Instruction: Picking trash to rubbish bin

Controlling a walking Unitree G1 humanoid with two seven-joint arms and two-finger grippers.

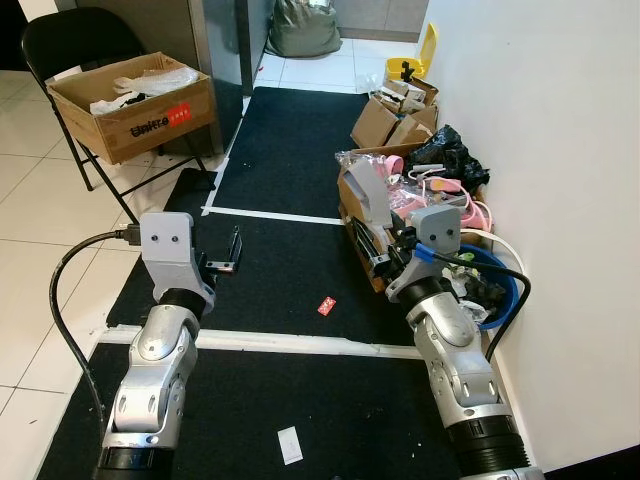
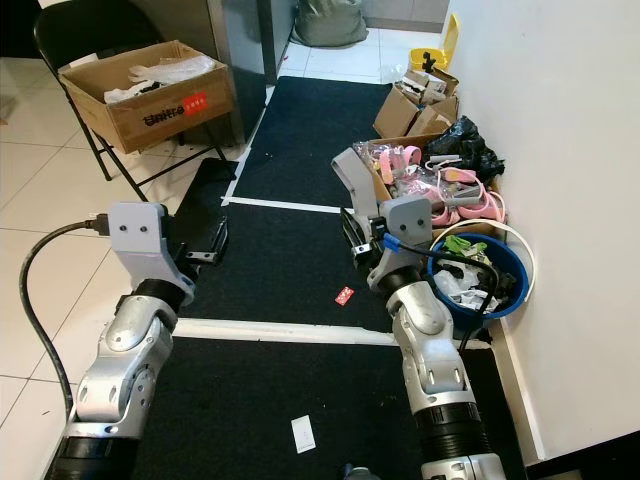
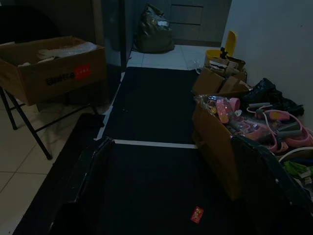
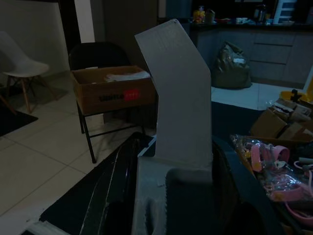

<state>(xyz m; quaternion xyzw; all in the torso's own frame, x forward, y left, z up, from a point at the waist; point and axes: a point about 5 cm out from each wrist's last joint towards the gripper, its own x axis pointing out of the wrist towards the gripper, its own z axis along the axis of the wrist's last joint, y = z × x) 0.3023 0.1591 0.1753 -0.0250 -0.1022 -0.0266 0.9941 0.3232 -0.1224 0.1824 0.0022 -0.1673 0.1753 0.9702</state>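
Floor: white tiles [image 1: 40,250] at 9 o'clock; black mat [image 1: 290,170] runs from the centre toward 12 o'clock, crossed by two white tape lines [image 1: 275,215].
Chair: black folding chair [image 1: 75,45] at 10 o'clock, on the tiles, carrying a cardboard box [image 1: 135,110] with a red label and pale wrappings inside.
Left gripper [image 1: 232,255]: held low over the mat at 8 o'clock; fingers apart, nothing between them.
White scrap [image 1: 289,444]: flat on the mat at 6 o'clock, between the two arms.
Red wrapper [image 1: 326,306]: on the mat just past the nearer tape line, at centre, well apart from both grippers.
Right gripper [image 2: 358,235]: at 4 o'clock, beside the open carton; closed on a grey folded card [image 2: 352,175] that stands tilted upward from the fingers.
Carton [image 1: 362,235]: along the wall at 3 o'clock, filled with pink items [image 1: 420,195].
Bin [image 2: 505,285]: blue-and-white round rim at 4 o'clock, against the wall, just right of the right arm, holding green and white litter.
Far end: dark sack [image 1: 305,25] at 12 o'clock; yellow bin [image 1: 415,60] and small boxes [image 1: 395,115] at 1 o'clock.
Wall [image 1: 560,120]: plain white, along the right side.
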